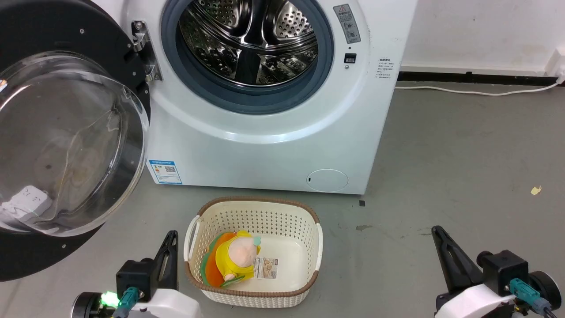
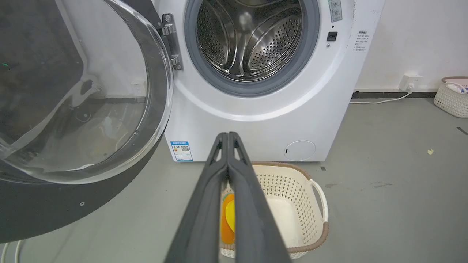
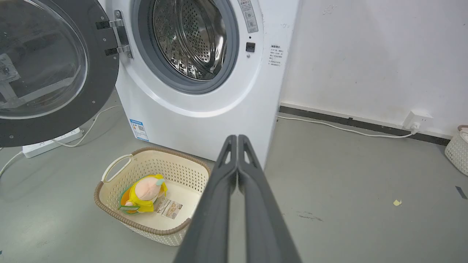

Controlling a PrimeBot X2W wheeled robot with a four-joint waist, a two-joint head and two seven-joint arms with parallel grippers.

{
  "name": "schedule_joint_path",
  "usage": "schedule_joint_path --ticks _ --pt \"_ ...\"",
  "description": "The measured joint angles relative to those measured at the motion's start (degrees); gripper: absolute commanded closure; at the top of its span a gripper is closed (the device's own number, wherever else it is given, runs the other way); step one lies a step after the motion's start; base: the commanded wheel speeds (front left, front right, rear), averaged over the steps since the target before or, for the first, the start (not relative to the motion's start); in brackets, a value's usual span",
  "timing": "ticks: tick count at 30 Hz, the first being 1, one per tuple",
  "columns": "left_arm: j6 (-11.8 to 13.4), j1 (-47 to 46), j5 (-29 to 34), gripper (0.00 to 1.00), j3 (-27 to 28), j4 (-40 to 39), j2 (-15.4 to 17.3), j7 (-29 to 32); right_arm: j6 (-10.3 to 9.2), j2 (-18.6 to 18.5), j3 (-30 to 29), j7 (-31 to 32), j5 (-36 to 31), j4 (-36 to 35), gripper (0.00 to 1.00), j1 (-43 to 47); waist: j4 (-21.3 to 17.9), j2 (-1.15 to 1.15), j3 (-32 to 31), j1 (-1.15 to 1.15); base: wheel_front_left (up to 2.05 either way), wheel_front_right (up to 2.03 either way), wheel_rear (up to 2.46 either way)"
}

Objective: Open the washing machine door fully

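The washing machine door point(image 1: 66, 141) point(image 2: 73, 95) point(image 3: 47, 69), glossy black with a bulging clear glass bowl, stands swung wide open on its hinge at the left of the white washing machine point(image 1: 273, 145) point(image 2: 263, 117) point(image 3: 204, 109). The steel drum point(image 1: 249, 42) is exposed. My left gripper point(image 1: 171, 236) point(image 2: 227, 136) is shut and empty, low at the left, apart from the door. At the lower right my right gripper point(image 1: 437, 232) point(image 3: 237, 138) is shut too, holding nothing, well clear of the machine.
A cream basket point(image 1: 304, 221) point(image 2: 310, 182) point(image 3: 109, 171) holding a yellow plush toy point(image 1: 236, 258) point(image 3: 144, 191) sits on the grey floor before the machine. A power strip point(image 3: 51, 140) and cable lie under the door. A white cable point(image 1: 476, 92) runs along the wall; another basket point(image 2: 453, 96) stands far right.
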Motion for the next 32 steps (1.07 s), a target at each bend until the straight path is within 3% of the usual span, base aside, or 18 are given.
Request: schedule_joint_path --ticks 32 --pt "-0.05 -1.12 1.33 1.00 1.27 -1.24 -0.90 2.96 0.01 0.01 0.44 2.91 -0.59 -0.38 1.00 -1.13 0.22 0.00 0.39 0.00 0.00 0.00 0.00"
